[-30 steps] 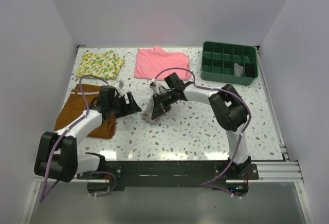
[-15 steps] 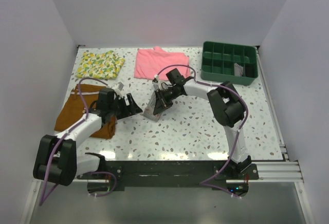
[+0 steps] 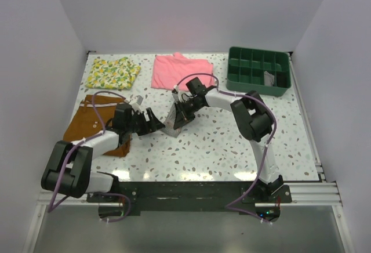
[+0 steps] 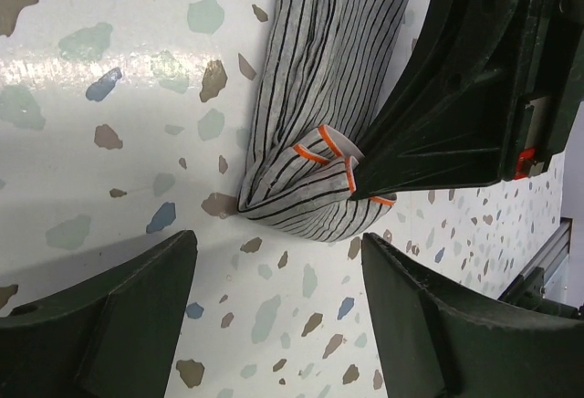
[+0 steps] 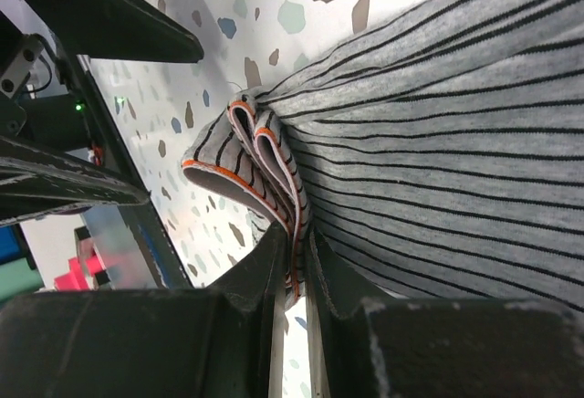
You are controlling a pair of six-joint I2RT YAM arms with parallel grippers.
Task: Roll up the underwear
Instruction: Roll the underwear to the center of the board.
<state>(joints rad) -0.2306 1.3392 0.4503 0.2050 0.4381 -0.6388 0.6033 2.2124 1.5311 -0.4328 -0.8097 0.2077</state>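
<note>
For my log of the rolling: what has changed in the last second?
The open left claw slid right, closer to the underwear. The right claw kept its grip on the underwear's edge, hardly moving. The brown shorts, pink garment and green tray stayed put.

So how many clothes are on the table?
4: yellow flowery one far left, pink one far middle, brown shorts near left, striped underwear in the right gripper. The green tray may hide more.

The underwear (image 3: 168,127) lies mid-way across the table (image 3: 220,148), with the left gripper (image 3: 153,120) just left of it and the right gripper (image 3: 181,116) on its near end. Shorts (image 3: 87,126) lie further left. Along the far edge, left to right, sit a cloth (image 3: 113,71), a folded garment (image 3: 181,71) and a tray (image 3: 258,70).
</note>
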